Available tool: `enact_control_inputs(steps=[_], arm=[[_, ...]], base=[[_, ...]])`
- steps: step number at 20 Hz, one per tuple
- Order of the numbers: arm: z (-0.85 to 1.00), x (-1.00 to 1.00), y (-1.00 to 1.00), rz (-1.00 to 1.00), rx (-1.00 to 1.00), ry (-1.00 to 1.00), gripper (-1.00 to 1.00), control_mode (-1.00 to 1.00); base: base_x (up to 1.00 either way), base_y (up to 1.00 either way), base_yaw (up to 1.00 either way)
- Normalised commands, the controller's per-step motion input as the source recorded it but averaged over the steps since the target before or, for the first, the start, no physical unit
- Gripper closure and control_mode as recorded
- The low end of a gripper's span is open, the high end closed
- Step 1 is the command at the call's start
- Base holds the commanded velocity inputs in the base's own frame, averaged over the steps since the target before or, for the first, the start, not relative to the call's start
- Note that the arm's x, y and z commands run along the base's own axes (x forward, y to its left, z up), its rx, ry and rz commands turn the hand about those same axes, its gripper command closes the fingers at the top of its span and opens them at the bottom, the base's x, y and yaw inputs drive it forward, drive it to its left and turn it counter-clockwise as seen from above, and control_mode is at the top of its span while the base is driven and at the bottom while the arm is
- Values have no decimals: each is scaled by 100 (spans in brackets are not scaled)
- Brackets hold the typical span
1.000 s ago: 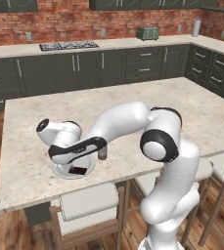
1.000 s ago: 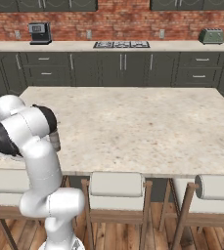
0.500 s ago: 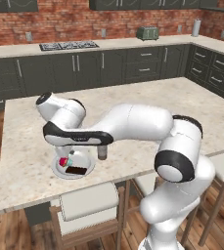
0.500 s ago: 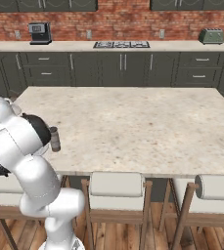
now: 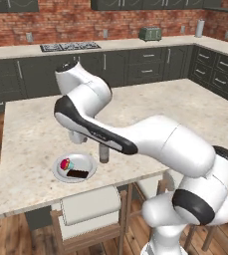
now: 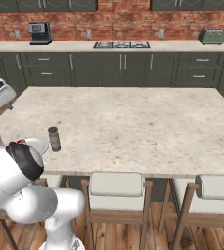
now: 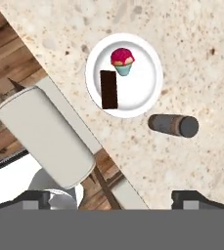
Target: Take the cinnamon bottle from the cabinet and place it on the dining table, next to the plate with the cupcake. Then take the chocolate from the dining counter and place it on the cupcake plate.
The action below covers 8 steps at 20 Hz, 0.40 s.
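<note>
Both parts of the task look finished, judging from how things lie now. On the dining table (image 5: pixel 185 107), near its front edge at the left, stands the plate (image 5: pixel 86 162), and on it sit the cupcake (image 5: pixel 66 164) with its red-pink top and the chocolate (image 5: pixel 77 174), a flat dark bar lying beside the cake, toward the near rim. The hand view confirms this: the chocolate (image 7: pixel 108 89) rests fully inside the plate (image 7: pixel 147 66), just beside the cupcake (image 7: pixel 123 61), not hanging over the rim. The cinnamon bottle (image 5: pixel 104 153) stands upright on the stone top just to the right of the plate, close but apart from it; in the right base view the same bottle (image 6: pixel 54 138) is seen near the front edge with the plate (image 6: pixel 40 145) beside it.

The gripper (image 7: pixel 112 200) hangs above the plate and looks down on it from some height; its two dark finger tips are spread wide with nothing between them, so the fingers are released and hold nothing. A pale stool (image 7: pixel 47 137) stands below the table edge.

By my judgement nothing is left except to draw the arm away, and no thing seems in danger of falling
</note>
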Motion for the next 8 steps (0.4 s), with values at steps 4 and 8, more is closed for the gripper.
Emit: enact_control_inputs(steps=[4,8], arm=[[65,-93,-74,12,17,-21,-100,-100],[43,-99,-89,10,20,-20,-100,-100]], base=[[0,0,0],[0,0,0]])
